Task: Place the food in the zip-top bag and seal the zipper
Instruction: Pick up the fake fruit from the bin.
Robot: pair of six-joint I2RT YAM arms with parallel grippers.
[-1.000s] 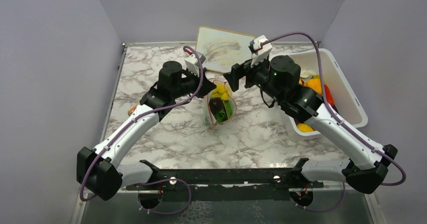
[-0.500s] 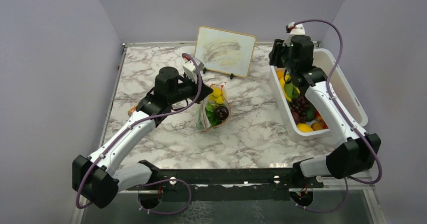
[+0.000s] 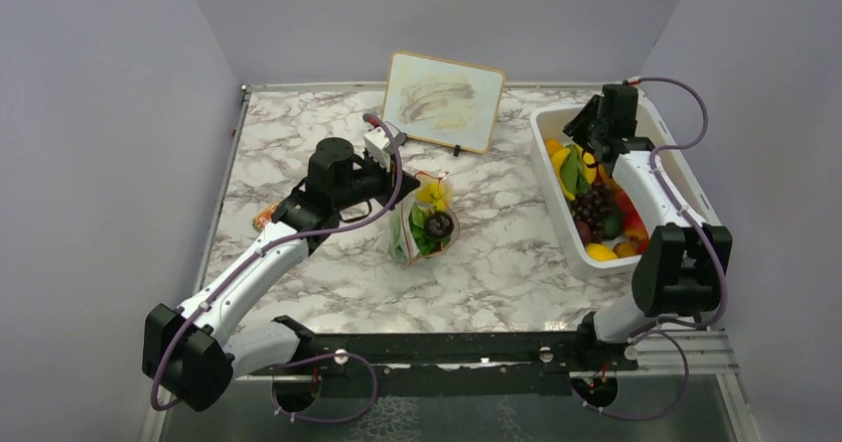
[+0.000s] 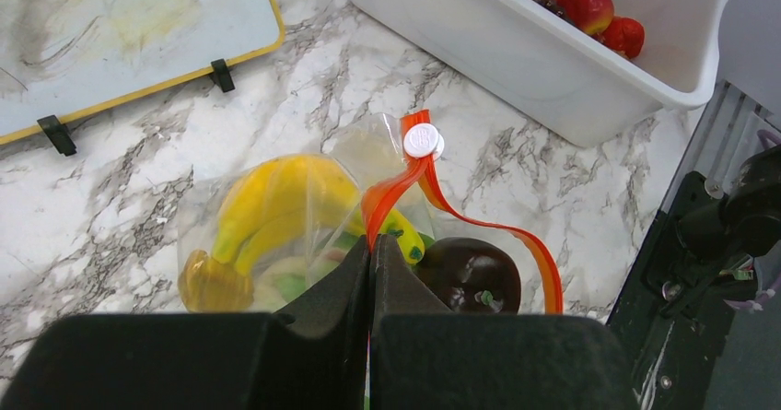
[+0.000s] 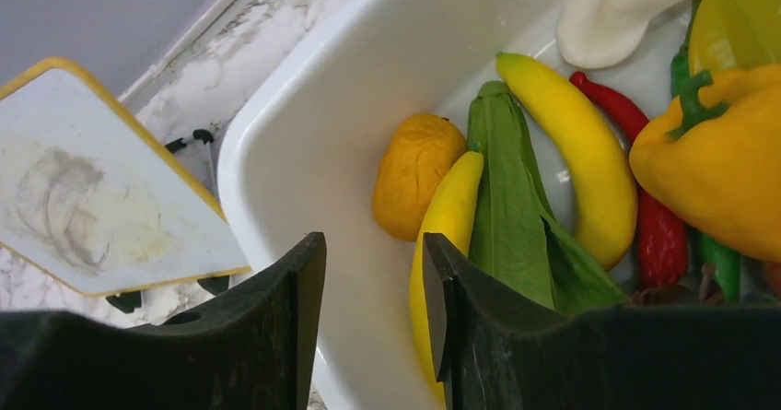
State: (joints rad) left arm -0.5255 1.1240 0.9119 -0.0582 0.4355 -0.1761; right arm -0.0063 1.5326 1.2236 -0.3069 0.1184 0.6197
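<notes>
The zip-top bag [image 3: 425, 221] stands mid-table with a yellow banana [image 4: 276, 198], green pieces and a dark round fruit [image 4: 470, 272] inside. Its mouth gapes, and the red-orange zipper [image 4: 402, 181] curls loose with a white slider [image 4: 424, 140]. My left gripper [image 4: 371, 244] is shut on the zipper strip at the bag's far-left edge, also visible from above [image 3: 394, 176]. My right gripper [image 5: 373, 244] hovers open over the far-left corner of the tub, nothing between its jaws. Below it lies more food: a banana [image 5: 447, 235], lettuce [image 5: 511, 207], an orange fruit [image 5: 414, 175].
The white tub [image 3: 695, 194] at the right holds grapes [image 3: 594, 206], a yellow pepper [image 5: 718, 152], a red chilli [image 5: 658, 226] and more. A yellow-framed whiteboard [image 3: 442, 101] stands propped behind the bag. A small orange item [image 3: 263, 217] lies by the table's left edge.
My right arm swung away from the bag to the tub's far corner and its jaws narrowed. The left gripper kept its hold; the bag shifted slightly.
</notes>
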